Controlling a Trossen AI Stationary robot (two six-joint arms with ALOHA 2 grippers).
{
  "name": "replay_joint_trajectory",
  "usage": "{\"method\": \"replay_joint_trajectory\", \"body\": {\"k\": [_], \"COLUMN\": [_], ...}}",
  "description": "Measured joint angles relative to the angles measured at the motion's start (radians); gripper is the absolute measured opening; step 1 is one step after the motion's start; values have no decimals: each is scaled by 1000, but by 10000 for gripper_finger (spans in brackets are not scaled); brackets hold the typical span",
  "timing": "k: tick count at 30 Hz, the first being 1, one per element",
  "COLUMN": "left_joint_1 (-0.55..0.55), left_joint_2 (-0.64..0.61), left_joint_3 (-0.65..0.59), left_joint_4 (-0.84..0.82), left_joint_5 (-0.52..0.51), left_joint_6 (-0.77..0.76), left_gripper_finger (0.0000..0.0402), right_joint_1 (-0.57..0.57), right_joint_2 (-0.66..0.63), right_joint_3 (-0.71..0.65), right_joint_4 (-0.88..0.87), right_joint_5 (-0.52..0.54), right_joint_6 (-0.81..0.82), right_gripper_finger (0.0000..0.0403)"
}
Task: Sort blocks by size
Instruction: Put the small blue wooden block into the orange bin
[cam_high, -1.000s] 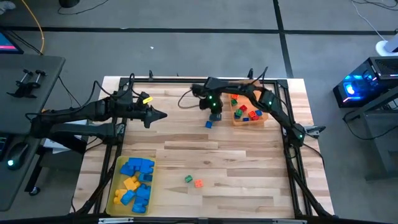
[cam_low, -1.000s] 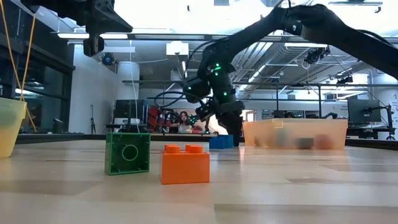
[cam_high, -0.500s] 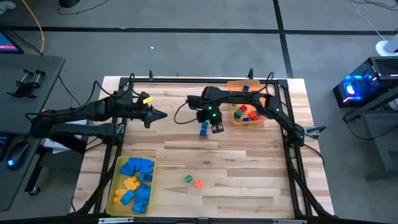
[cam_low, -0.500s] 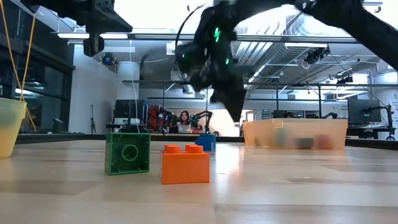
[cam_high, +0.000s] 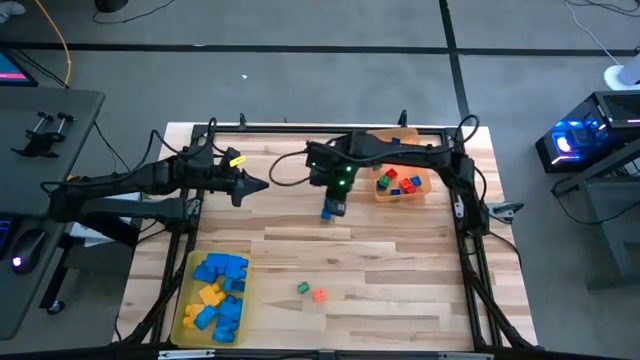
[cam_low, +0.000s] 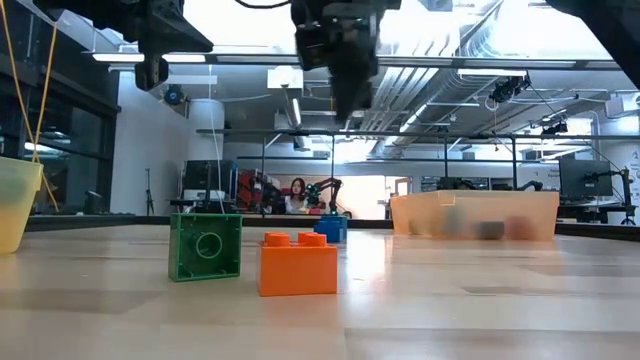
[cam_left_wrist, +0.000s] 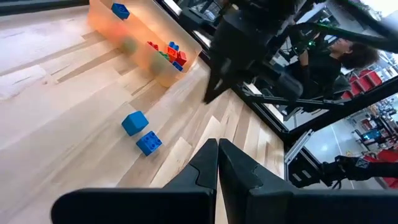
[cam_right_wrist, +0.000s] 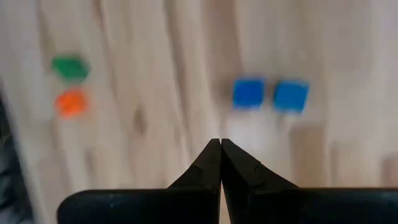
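Note:
Two small blue blocks (cam_left_wrist: 134, 122) (cam_right_wrist: 248, 93) lie side by side on the wooden table, a little left of the orange tray (cam_high: 425, 186). My right gripper (cam_high: 336, 204) hangs high above them, shut and empty, pointing steeply down; the low view shows it (cam_low: 345, 112) well clear of the table. A green block (cam_low: 205, 246) and an orange block (cam_low: 297, 264) lie together nearer the front edge. My left gripper (cam_high: 262, 185) waits shut, raised over the table's left part.
The yellow tray (cam_high: 188, 300) at the front left holds several larger blue and yellow blocks. The orange tray holds several tiny red, green and blue blocks. A black frame (cam_high: 300, 127) runs along the table's edges. Bare wood lies between the blue pair and the green and orange blocks.
My right gripper, shut throughout, has risen from the table beside the blue blocks and moved away from the orange tray toward the table's left. Early on, the blue blocks slid a little toward the left and near edges; since then they have lain still.

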Motion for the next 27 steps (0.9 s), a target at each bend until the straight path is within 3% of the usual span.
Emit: {"method": "replay_joint_trajectory", "body": {"k": [4,7,12,17,20,23,27], "left_joint_1": [1,1,1,0,1,1,0], "left_joint_2": [0,0,0,0,0,0,0], "left_joint_3": [0,0,0,0,0,0,0], "left_joint_4": [1,0,1,0,0,-2,-5], "left_joint_5": [0,0,0,1,6,7,8], "left_joint_6": [5,5,5,38,42,63,83], "left_gripper_finger": [0,0,0,0,0,0,0], "right_joint_1": [18,27,33,64,80,85,72], "right_joint_2": [28,59,98,126,164,191,221], "right_joint_3": [0,0,0,0,0,0,0], "right_joint_4": [126,131,87,132,160,183,182], "right_joint_5": [78,99,159,334,416,374,402], "right_joint_6": [89,107,107,-17,-79,-84,-34], "right_gripper_finger": [4,31,127,237,280,297,299]}}
